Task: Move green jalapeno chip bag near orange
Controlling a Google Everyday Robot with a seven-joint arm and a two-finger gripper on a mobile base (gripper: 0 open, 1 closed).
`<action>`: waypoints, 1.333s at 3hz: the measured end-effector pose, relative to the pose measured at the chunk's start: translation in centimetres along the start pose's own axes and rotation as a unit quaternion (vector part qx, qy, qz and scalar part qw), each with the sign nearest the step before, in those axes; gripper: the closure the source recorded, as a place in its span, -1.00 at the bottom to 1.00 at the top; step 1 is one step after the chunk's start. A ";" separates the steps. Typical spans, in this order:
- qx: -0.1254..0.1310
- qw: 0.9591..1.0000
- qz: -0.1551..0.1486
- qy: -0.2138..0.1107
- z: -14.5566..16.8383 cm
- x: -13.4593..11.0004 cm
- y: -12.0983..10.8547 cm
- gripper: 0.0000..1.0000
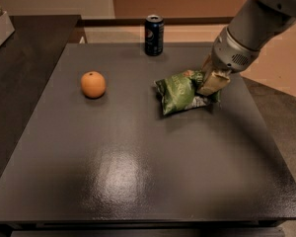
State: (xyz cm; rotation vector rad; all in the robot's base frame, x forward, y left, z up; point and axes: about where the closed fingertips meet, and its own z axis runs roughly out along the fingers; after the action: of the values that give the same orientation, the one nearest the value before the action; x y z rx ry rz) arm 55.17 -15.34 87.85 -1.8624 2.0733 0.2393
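Now our hand (213,83) grips the right end of the green jalapeno chip bag (180,93), right of centre on the worktop (138,181); the bag's long axis runs left to right; the orange (93,84) lies well apart to its left, so we judge the move runs leftward.

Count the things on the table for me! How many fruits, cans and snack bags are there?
Fruit: 1, the orange
Cans: 1, the soda can
Snack bags: 1, the green chip bag
Total: 3 things on the table
The robot's gripper is not counted; it is at the end of the green chip bag away from the orange.
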 end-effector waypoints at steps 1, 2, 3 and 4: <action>-0.016 0.999 -0.028 0.005 1.7 -3.3 -0.4 1.00; -0.025 0.998 -0.049 0.005 3.0 -6.3 -1.0 1.00; -0.029 0.998 -0.064 0.002 3.7 -8.4 -1.6 1.00; -0.032 0.997 -0.073 0.000 4.1 -9.6 -1.9 1.00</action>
State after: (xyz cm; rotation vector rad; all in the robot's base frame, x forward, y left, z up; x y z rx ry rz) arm 58.43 -5.25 87.74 -2.0402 1.9405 0.2705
